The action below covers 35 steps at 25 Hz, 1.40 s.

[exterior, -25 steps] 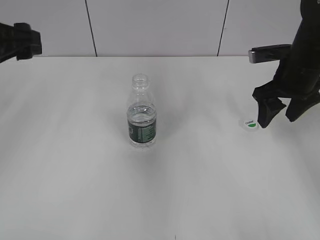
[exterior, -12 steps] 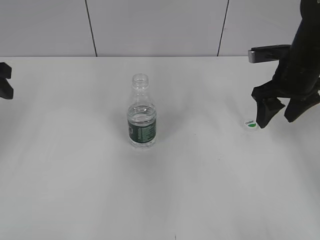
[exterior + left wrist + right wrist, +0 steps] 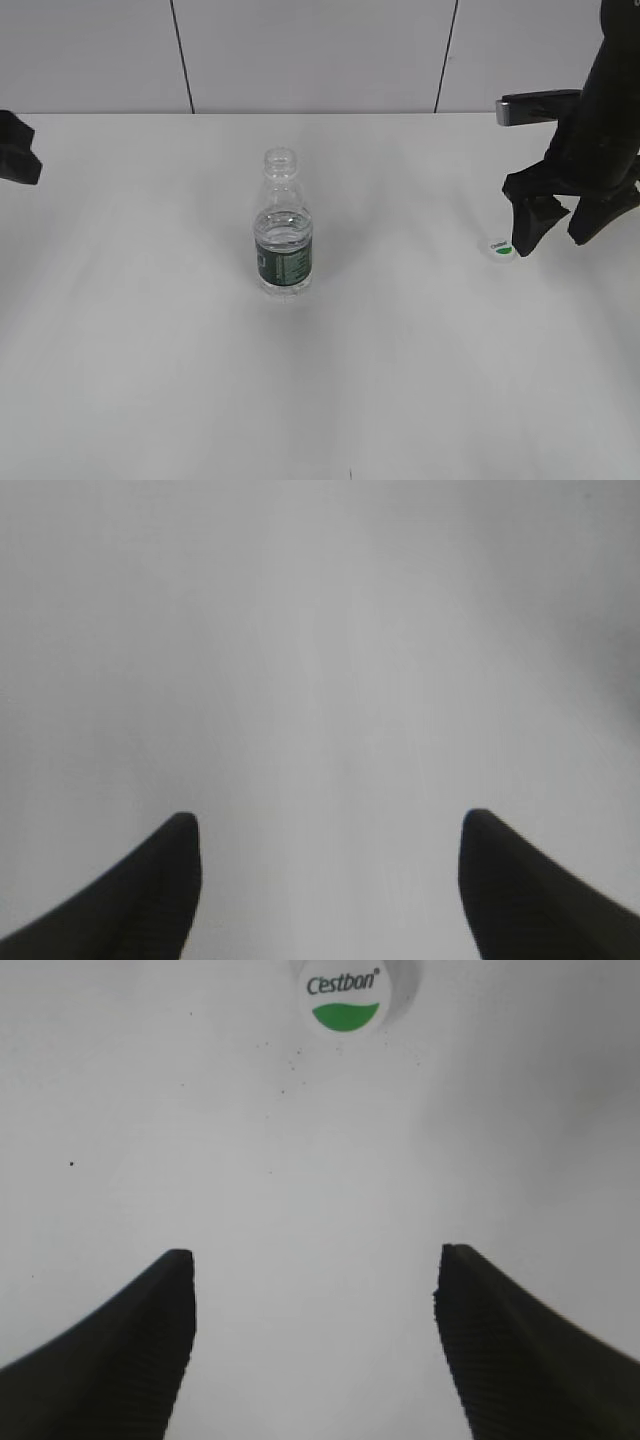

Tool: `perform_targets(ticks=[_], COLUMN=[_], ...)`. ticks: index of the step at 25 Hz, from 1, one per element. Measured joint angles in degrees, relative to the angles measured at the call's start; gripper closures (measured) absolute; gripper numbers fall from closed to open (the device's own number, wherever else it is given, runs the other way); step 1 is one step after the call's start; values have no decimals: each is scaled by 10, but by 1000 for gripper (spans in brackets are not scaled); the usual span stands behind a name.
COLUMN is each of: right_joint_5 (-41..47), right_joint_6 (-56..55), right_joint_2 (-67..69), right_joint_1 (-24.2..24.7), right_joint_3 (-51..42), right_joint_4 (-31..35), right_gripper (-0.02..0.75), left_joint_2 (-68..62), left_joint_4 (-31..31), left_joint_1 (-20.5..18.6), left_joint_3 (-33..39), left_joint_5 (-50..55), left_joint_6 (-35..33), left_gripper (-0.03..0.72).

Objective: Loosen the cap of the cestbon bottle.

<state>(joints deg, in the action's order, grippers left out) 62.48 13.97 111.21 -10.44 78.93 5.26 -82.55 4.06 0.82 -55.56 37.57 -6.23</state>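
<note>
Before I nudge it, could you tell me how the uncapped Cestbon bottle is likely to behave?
The cestbon bottle stands tall and narrow, so it may tip. It looks only partly filled and thin-walled, so probably light and squashy. Its cap lies off on the table, so tipping would likely spill water.

- A lab-like robot test station is suggested by a bare white worktop [image 3: 150, 380].
- A plain panelled wall [image 3: 310, 55] with dark seams is seen behind it.

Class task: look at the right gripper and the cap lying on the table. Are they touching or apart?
Apart. The right wrist view shows bare table between the open right gripper and the cap, which lies beyond both fingertips.
</note>
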Motion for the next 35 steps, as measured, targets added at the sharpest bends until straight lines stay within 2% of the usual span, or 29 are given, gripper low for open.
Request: perform_targets(ticks=[4, 8, 14, 23, 27, 35], right_joint_5=[0, 0, 5, 0, 0, 1], right_joint_6=[0, 0, 3, 7, 10, 16], right_joint_2=[0, 0, 0, 0, -2, -49], right_joint_1=[0, 0, 0, 0, 0, 0], right_joint_3=[0, 0, 0, 0, 0, 0], right_joint_4=[0, 1, 1, 14, 15, 16], right_gripper=[172, 172, 172, 172, 172, 172], left_joint_2=[4, 4, 31, 286, 415, 580], left_joint_4=[-18, -5, -36, -56, -57, -62], left_joint_1=[46, 48, 48, 48, 48, 48], left_joint_3=[-17, -32, -56, -66, -66, -66], left_joint_5=[0, 7, 56, 100, 161, 302], left_joint_6=[-3, 0, 1, 1, 1, 1], left_gripper=[197, 197, 197, 197, 197, 197])
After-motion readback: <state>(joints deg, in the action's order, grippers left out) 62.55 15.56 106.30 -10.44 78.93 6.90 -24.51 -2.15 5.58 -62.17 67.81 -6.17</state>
